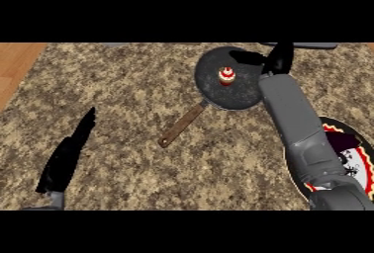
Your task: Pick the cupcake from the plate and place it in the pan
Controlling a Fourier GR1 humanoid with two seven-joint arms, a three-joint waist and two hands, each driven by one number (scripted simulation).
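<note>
one cupcake (226,76), one pan (228,79), one plate (367,163), seemingly two hands

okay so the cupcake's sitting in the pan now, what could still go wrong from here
1. The right hand is over the pan's far rim, close to the cupcake; pulling back, it might clip the cupcake and tip it.
2. The right forearm lies along the pan's right edge and over the plate; a low retreat might nudge either.
3. The pan's handle sticks out toward the left hand, which could turn the pan if it swept that way.

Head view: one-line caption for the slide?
Cupcake upright in the pan, right hand beside it at the far rim, plate near right.
</note>
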